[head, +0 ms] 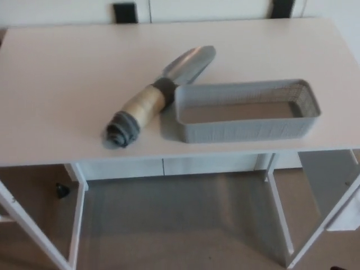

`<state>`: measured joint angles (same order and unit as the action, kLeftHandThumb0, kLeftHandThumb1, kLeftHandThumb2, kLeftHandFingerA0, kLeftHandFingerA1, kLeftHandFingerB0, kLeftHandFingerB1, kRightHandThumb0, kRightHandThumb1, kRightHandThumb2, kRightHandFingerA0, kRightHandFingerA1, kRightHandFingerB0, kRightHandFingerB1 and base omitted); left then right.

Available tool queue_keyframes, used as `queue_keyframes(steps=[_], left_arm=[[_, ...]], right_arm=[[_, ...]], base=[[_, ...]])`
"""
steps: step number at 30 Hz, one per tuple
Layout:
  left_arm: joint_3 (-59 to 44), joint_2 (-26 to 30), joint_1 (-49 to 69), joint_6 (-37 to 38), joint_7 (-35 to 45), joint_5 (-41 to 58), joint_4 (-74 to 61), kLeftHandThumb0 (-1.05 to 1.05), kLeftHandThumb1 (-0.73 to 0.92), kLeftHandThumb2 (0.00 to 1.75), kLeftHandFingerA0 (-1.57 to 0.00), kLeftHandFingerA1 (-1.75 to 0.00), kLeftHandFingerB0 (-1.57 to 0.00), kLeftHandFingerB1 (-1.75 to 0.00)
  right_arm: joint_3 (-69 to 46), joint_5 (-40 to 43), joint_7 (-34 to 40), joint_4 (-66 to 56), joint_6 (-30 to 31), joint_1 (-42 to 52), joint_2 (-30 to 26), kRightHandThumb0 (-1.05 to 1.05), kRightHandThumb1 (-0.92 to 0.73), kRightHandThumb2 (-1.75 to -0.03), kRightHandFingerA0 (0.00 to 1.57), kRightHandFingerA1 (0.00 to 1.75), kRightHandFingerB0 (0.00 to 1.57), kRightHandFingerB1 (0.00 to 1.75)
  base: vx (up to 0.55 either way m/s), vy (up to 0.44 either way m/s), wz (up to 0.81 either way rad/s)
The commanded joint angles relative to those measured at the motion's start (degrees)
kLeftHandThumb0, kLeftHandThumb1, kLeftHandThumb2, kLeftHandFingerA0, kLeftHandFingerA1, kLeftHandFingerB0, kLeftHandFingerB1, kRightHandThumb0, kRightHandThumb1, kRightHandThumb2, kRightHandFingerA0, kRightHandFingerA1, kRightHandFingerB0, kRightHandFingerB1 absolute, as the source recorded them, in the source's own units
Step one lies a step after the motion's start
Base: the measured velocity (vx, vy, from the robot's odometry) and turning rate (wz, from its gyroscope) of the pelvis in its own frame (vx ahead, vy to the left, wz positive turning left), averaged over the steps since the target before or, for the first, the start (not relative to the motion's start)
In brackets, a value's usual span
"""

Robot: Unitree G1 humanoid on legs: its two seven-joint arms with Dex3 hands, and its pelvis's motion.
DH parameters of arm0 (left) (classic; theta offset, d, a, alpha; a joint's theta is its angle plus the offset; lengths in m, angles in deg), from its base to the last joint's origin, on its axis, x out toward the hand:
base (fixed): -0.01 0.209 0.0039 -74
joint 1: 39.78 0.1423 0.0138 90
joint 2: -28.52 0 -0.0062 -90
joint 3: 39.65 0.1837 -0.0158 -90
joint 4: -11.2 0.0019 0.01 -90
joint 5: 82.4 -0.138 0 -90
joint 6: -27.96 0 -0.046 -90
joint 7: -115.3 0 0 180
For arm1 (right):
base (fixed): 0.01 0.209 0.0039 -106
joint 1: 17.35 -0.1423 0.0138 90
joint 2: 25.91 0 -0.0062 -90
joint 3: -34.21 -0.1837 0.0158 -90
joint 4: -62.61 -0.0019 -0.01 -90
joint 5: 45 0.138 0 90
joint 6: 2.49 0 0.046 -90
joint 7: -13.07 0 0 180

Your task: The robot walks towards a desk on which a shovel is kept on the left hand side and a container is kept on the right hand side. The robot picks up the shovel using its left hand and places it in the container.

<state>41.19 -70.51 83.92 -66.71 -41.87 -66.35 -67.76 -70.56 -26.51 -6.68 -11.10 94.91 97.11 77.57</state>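
Head view looks down over the front edge of the white rectangular desk (62, 84); neither robot hand shows, so I cannot tell how their fingers stand; nearest lies the garden shovel with its tan handle and grey rubber end (160, 94), slanting away to its metal blade; just beside it on the right, touching or nearly so, sits the empty grey perforated plastic container (247, 111); farther back, two black brackets (125, 11) on the wall; I'd reach the left hand for the handle's middle, clear of the container's corner
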Motion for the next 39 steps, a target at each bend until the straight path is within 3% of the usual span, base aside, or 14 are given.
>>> queue_keyframes(steps=[1,18,30,39], left_arm=[[-2.1,0.5,-1.1,-2.7,-1.9,1.1,-1.3,-0.33,0.6,0.59,-0.48,-0.36,-0.44,-0.34],[-7.4,0.9,-3.9,-4.7,-1.0,3.2,0.5,-0.35,0.61,0.58,-0.48,-0.37,-0.42,-0.33],[-7.6,0.7,-4.3,-4.5,-0.8,2.9,0.8,-0.33,0.61,0.6,-0.46,-0.37,-0.42,-0.34],[-7.7,0.5,-4.7,-5.4,-1.8,2.8,0.0,-0.34,0.6,0.59,-0.48,-0.38,-0.44,-0.34]], right_arm=[[-0.5,0.8,-0.6,0.3,-1.1,-0.3,-0.3,-0.04,-0.44,-0.52,0.61,0.65,0.52,0.56],[-0.2,-0.1,-0.2,1.0,-1.2,-0.6,-0.5,-0.08,-0.44,-0.52,0.61,0.63,0.51,0.54],[0.2,-0.3,0.1,0.7,-1.2,-0.6,-0.5,-0.09,-0.44,-0.52,0.62,0.62,0.52,0.54],[0.2,-0.2,0.0,1.1,-1.6,-1.0,-0.4,-0.08,-0.43,-0.51,0.65,0.64,0.52,0.54]], base=[[-0.11,0.118,0.05],[0.05,-0.023,-0.03],[0.09,-0.193,0.11],[0.0,0.117,-0.06]])
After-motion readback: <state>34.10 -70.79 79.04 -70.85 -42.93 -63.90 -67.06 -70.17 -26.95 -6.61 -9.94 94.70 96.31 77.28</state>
